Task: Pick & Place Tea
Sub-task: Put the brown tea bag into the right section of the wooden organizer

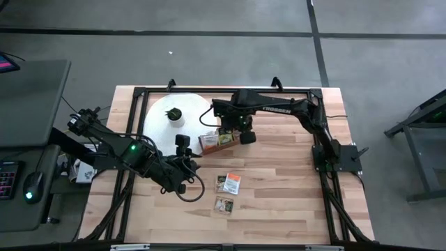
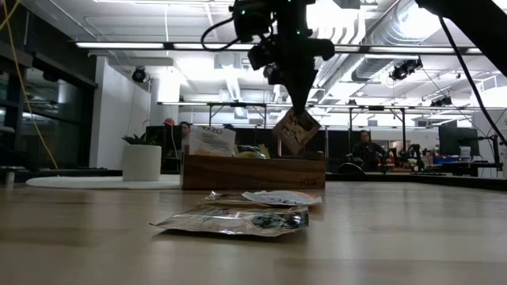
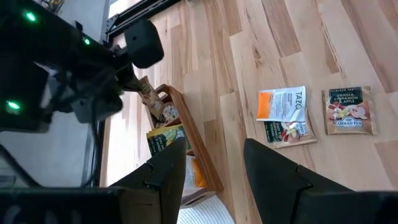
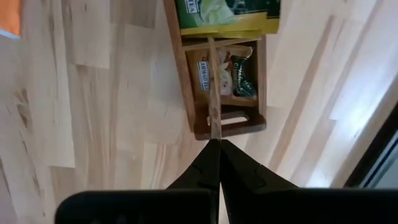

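A brownish tea sachet was held pinched between the closed fingers of the right gripper, hanging from its top edge directly above the end compartment of the wooden box, evidently so that it could be lowered in on edge and slipped between the sachets already standing there. In the right wrist view the sachet was seen edge-on as a thin line over a compartment already holding a couple of packets, while a green-and-yellow sachet filled the next compartment. The left gripper was kept with its fingers parted and nothing between them, hovering over the table beside the box, probably ready for the loose sachets. Three of these were left on the bare wood: an orange-and-white sachet lying partly over a darker one, and a brownish sachet just beside them. Whether the hanging sachet had cleared the box rim could not be told with certainty from the low view. The white disc lay to the left of the box, well apart from the loose tea.
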{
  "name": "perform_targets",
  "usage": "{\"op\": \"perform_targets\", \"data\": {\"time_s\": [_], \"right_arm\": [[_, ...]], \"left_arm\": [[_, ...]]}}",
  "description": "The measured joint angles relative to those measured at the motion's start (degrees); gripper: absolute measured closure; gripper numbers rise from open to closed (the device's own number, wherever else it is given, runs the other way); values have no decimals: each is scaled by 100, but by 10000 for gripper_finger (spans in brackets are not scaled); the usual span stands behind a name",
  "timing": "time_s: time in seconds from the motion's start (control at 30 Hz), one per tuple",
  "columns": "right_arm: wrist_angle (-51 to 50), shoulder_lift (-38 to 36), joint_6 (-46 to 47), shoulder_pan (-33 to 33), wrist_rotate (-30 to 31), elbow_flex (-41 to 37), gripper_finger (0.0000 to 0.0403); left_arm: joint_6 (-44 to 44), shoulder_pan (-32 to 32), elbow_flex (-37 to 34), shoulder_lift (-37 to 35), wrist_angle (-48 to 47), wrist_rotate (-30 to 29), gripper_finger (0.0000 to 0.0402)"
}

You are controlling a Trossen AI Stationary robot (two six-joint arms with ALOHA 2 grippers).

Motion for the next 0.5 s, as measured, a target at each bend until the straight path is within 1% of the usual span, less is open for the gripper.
{"op": "perform_targets", "data": {"time_s": [0.2, 0.4, 0.5], "right_arm": [[0, 196, -52, -60, 135, 0, 403], [0, 218, -196, -163, 260, 0, 403], [-1, 218, -278, -184, 214, 0, 403]], "left_arm": [[-2, 0, 0, 0, 2, 0, 244], [-24, 0, 0, 0, 2, 0, 244], [-24, 0, 0, 0, 0, 0, 244]]}}
